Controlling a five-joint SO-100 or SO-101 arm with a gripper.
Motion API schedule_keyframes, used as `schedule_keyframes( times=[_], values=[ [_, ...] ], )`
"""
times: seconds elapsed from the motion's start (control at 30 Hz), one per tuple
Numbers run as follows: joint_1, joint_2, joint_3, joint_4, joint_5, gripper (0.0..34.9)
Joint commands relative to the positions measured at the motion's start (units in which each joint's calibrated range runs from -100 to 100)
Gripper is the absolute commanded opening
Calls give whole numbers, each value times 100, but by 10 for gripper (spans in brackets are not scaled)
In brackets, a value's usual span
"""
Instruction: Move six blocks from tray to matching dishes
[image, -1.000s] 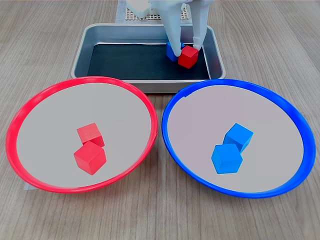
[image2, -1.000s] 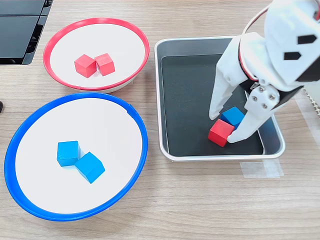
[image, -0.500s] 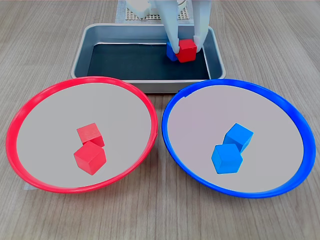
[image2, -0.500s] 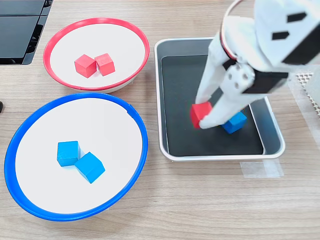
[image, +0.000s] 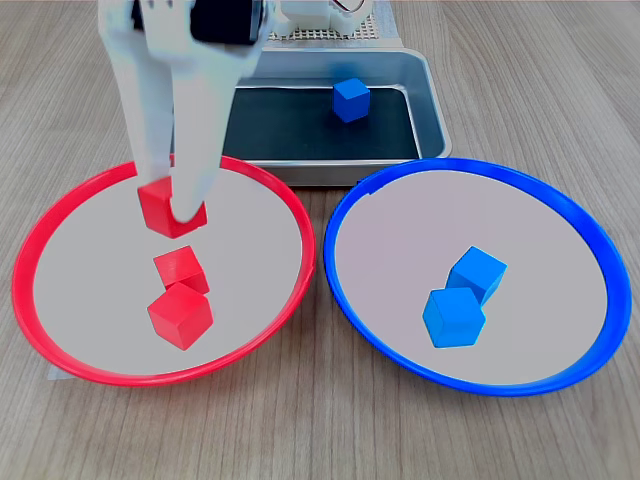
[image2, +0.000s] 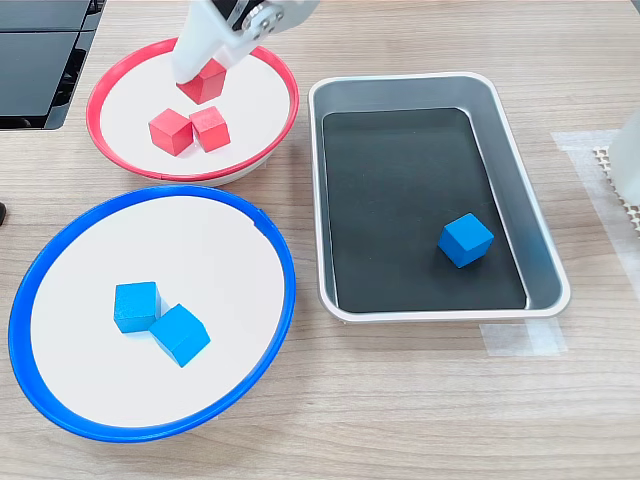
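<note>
- First exterior view: the gripper (image: 172, 208) was clamped on a red block (image: 170, 211), one white finger on each side, hanging over the far part of the red-rimmed dish (image: 40, 320). The release spot lay straight below, so the block looked still off the dish floor, though I could not be sure. Two more red blocks (image: 180, 300) sat just nearer in the dish, close under the held one.
- Same view: the last blue block (image: 351, 100) stood alone in the tray (image: 430, 120), far and to the right of the gripper. The blue-rimmed dish (image: 590, 330) on the right held two blue blocks (image: 463, 297).
- Second exterior view: gripper (image2: 203, 82) and held block (image2: 206, 83) were at the dish's far side (image2: 130, 165), just beyond the resting pair (image2: 189, 129). The tray's blue block (image2: 465, 240) was well apart to the right. My guess: drop first, then swing right.
</note>
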Motion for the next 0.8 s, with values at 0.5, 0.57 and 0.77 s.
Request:
schedule_keyframes(
  times=[0.5, 0.57, 0.77],
  values=[
    [-243, -4200, 4078, 1297, 347, 2],
    [-450, -4754, 4697, 1421, 176, 3],
    [-1382, -5360, 5134, 2148, -713, 133]
  ],
)
